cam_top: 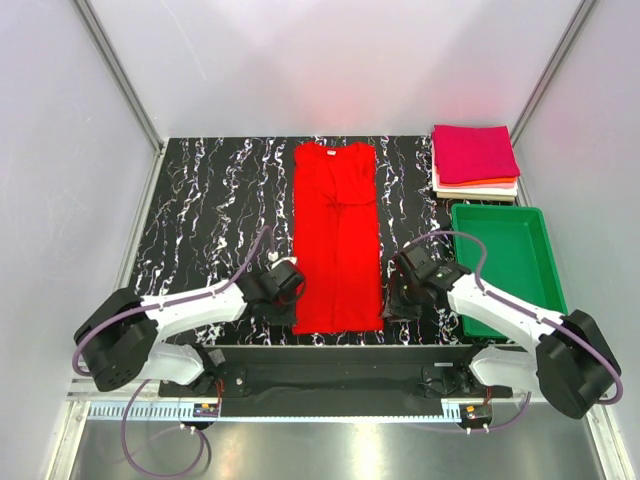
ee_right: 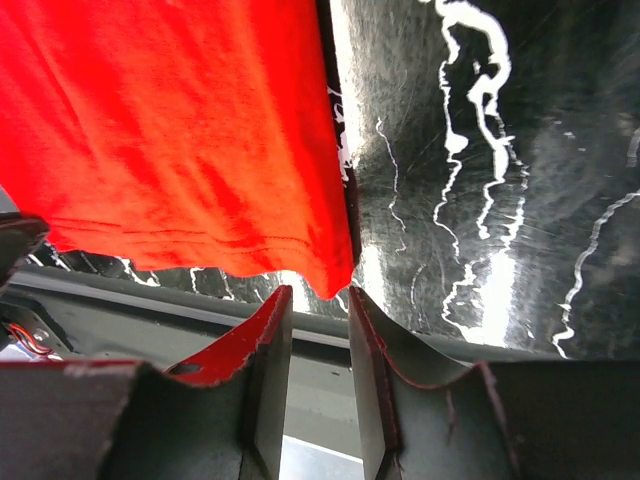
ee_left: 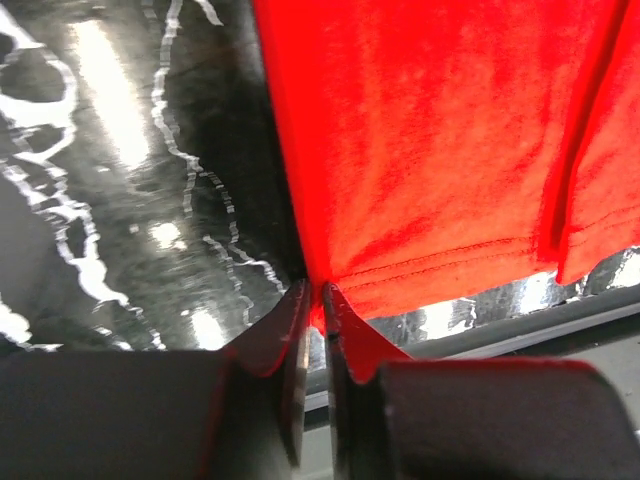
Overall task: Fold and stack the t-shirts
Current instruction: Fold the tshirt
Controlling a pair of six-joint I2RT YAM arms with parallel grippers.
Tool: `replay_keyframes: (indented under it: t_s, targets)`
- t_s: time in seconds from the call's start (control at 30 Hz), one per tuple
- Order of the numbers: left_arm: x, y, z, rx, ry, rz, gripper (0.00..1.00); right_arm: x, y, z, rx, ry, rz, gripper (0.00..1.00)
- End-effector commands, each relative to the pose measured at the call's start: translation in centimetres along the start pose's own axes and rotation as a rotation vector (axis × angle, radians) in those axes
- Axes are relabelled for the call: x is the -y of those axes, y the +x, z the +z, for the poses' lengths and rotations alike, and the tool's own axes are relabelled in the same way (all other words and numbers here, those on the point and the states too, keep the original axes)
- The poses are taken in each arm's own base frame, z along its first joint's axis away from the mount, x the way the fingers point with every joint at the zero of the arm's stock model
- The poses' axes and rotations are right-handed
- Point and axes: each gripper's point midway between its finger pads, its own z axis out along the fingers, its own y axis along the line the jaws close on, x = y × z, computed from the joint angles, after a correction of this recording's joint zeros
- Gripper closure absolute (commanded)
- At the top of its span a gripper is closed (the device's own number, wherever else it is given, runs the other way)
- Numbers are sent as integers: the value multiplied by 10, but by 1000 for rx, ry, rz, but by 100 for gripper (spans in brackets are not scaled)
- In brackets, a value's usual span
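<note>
The tabletop (cam_top: 210, 220) is black stone-look with white veins. It sits inside a booth of pale grey walls (cam_top: 330, 60) braced by slanting aluminium posts (cam_top: 118, 75), with the two white arms bolted to a dark mounting plate (cam_top: 330, 378) along the near edge. Down the middle of the tabletop lies the red t-shirt (cam_top: 338, 240), folded into a long narrow strip. Its collar is at the far end and its hem reaches almost to the near edge. Over in the far right corner is a neat pile of folded squares: a magenta shirt (cam_top: 474, 152) on top, a thin orange shirt (cam_top: 480, 183) under it, and a white shirt (cam_top: 482, 192) at the bottom. Just in front of that pile stands the green plastic tray (cam_top: 505, 250), its long side running toward me, and the right arm reaches past its near left corner. The left gripper (ee_left: 316, 292) is down at the hem's near left corner. Its jaws are clenched to a sliver, with red cloth pinched between the tips. The right gripper (ee_right: 320, 295) is at the near right corner of the hem. Its jaws are parted a little, and the point of the cloth hangs at their mouth with the gap below it showing through, so that corner looks released.
</note>
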Motion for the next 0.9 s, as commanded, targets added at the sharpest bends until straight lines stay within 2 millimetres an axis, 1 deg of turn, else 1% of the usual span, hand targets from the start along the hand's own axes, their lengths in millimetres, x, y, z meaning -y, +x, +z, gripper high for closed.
replay_keyframes:
  t_s: [0.0, 0.03, 0.07, 0.13, 0.27, 0.33, 0.4, 0.47, 0.5, 0.57, 0.6, 0.67, 0.7, 0.73, 0.8, 0.83, 0.87]
  targets:
    - [-14, -7, -8, 44, -40, -31, 82, -8, 2, 8, 1, -26, 32, 64]
    - [-14, -8, -9, 49, -39, -36, 74, -7, 4, 9, 2, -22, 32, 64]
    - [-13, -9, -12, 58, -29, -35, 71, -3, 6, 10, 0, -16, 36, 64]
    - [-9, -12, -15, 68, -7, -38, 63, -3, 9, 11, 0, -24, 41, 64]
    - [1, -17, -22, 87, 45, -42, 55, -1, 13, 17, -7, -28, 42, 64]
    - [4, -16, -23, 86, 62, -39, 53, 4, 15, 21, -16, -10, 42, 64]
    - [10, -16, -24, 85, 99, -43, 53, 6, 16, 23, -17, -5, 41, 64]
    - [13, -12, -20, 69, 118, -48, 52, 10, 16, 26, -16, 14, 42, 66]
    - [20, -11, -20, 61, 153, -47, 52, 12, 16, 27, -11, 21, 39, 67]
    - [21, -7, -14, 39, 161, -47, 52, 18, 17, 29, -12, 39, 44, 70]
    - [22, -3, -11, 17, 171, -46, 52, 17, 17, 29, -11, 38, 45, 72]
    - [23, 1, -7, -2, 179, -48, 53, 18, 18, 30, -14, 40, 44, 76]
    - [21, 4, -5, -11, 174, -46, 53, 19, 18, 30, -13, 41, 44, 77]
    - [20, 6, -4, -14, 171, -45, 55, 19, 18, 30, -12, 39, 44, 78]
    - [16, 8, -2, -19, 161, -44, 57, 19, 18, 31, -8, 35, 42, 85]
    - [16, 8, -1, -18, 160, -45, 62, 20, 19, 31, -8, 35, 42, 88]
    - [15, 9, -1, -18, 158, -45, 67, 19, 19, 31, -6, 29, 40, 95]
